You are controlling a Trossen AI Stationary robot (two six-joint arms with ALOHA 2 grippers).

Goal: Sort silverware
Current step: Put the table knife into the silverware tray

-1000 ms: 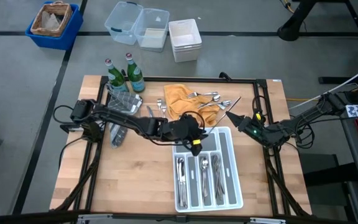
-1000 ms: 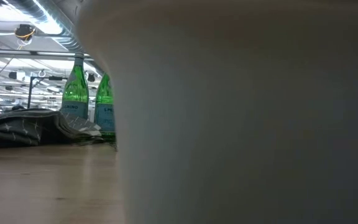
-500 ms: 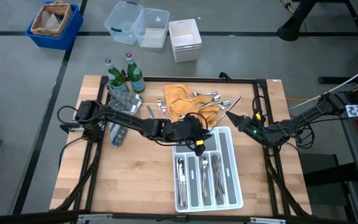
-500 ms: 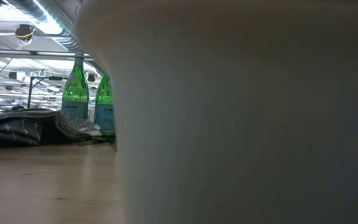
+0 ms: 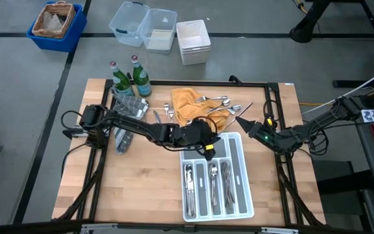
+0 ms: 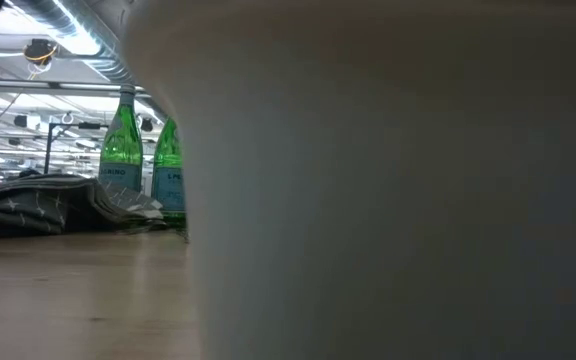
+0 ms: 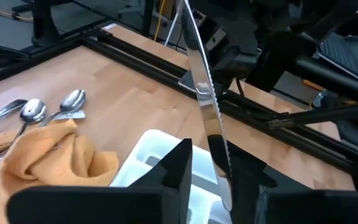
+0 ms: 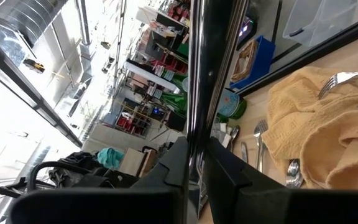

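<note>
Inside, the white tray (image 5: pixel 240 170) holds sorted silverware (image 5: pixel 211 182) in three compartments.

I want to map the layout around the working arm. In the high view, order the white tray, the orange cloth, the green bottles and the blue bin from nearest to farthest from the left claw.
From the left claw, which grips a knife:
1. White tray, right below it.
2. Orange cloth, just behind.
3. Green bottles, back left corner.
4. Blue bin, off the table, far left.
</note>
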